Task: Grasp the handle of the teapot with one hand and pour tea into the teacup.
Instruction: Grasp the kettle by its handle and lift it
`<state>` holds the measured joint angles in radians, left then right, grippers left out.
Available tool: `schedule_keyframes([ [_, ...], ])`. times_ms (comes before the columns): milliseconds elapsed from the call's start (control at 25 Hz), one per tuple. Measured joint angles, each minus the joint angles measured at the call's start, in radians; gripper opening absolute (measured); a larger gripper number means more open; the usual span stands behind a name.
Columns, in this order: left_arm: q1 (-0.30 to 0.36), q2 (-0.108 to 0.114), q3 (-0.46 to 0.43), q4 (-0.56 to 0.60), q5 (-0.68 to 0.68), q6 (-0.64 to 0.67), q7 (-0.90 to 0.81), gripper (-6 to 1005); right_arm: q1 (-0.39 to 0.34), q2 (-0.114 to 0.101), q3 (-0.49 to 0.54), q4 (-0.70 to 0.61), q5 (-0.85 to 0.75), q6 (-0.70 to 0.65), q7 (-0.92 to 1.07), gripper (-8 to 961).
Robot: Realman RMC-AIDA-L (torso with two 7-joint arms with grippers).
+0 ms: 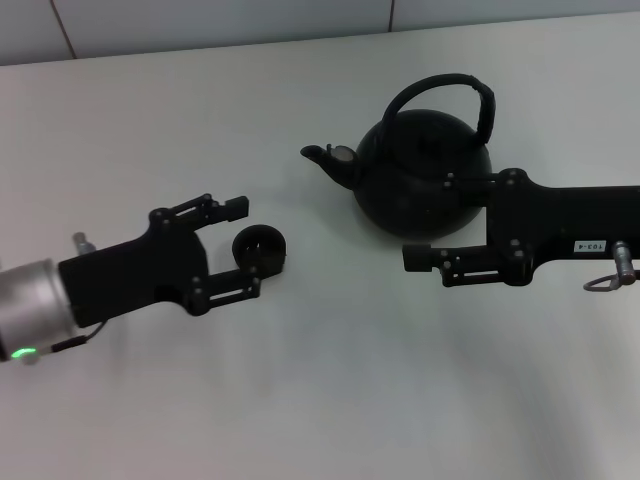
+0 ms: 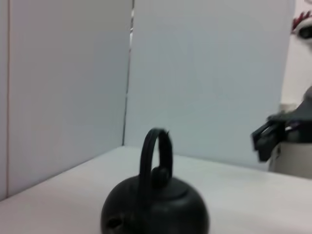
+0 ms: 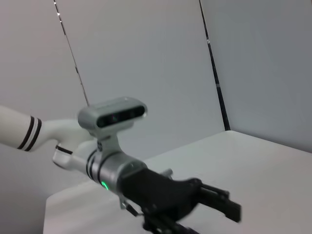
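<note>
The glossy black teapot (image 1: 415,165) stands at the back right of the table, its spout (image 1: 322,155) pointing left. The arched handle (image 1: 440,82) stands upright over it, untouched. My right gripper (image 1: 430,220), the one with the white label, is raised beside the pot's front right. It is open, its far finger seen across the pot's belly and its near finger (image 1: 425,258) in front of the pot. The small dark teacup (image 1: 262,248) sits left of centre. My left gripper (image 1: 243,246) is open, with the cup just off its fingertips. The left wrist view shows the teapot (image 2: 156,209) and handle (image 2: 156,146).
The table top (image 1: 330,380) is plain white, with a tiled wall along its far edge. In the right wrist view, the left arm with its wrist camera (image 3: 113,113) is seen before grey wall panels.
</note>
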<state>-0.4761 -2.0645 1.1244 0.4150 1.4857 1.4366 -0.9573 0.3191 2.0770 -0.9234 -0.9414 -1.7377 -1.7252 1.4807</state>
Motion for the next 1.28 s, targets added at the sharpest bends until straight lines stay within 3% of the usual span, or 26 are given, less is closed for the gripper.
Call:
schedule_keyframes([
  [120,0.034,0.005,0.004,0.081,0.029,0.039,-0.064,785,0.001,0.0,0.0,-0.001,-0.002,0.001,0.0,727],
  [200,0.088,0.008,0.0,0.214,0.084,0.12,-0.158,784,0.001,-0.001,0.0,-0.002,-0.003,0.003,0.0,727],
  [320,0.117,0.008,-0.003,0.278,0.096,0.177,-0.193,784,0.0,-0.001,0.0,-0.003,-0.003,0.007,-0.008,727],
  [400,0.146,0.014,-0.004,0.349,0.098,0.279,-0.219,784,-0.001,-0.001,0.0,-0.003,-0.002,0.007,-0.017,726],
  [520,0.155,0.028,-0.006,0.366,0.098,0.362,-0.221,784,0.0,-0.002,0.0,-0.003,-0.002,0.007,-0.024,726],
  [760,0.169,0.05,-0.016,0.368,0.112,0.375,-0.25,785,-0.001,-0.002,0.0,-0.003,0.0,0.0,-0.025,725],
  [840,0.177,0.054,-0.061,0.375,0.152,0.371,-0.261,785,-0.003,-0.002,0.0,-0.003,0.0,0.0,-0.025,725],
  [960,0.177,0.054,-0.061,0.375,0.152,0.371,-0.261,785,-0.004,-0.002,0.0,-0.007,0.0,0.001,-0.023,725],
  [1000,0.178,0.051,-0.154,0.378,0.234,0.371,-0.267,785,-0.006,-0.001,0.0,-0.011,-0.001,0.003,-0.022,724],
  [1040,0.174,0.047,-0.191,0.379,0.272,0.371,-0.273,785,-0.008,0.0,-0.001,-0.016,-0.002,0.005,-0.021,724],
  [1280,0.172,0.044,-0.211,0.385,0.306,0.37,-0.287,779,-0.023,0.002,0.001,-0.032,-0.003,0.009,-0.017,724],
])
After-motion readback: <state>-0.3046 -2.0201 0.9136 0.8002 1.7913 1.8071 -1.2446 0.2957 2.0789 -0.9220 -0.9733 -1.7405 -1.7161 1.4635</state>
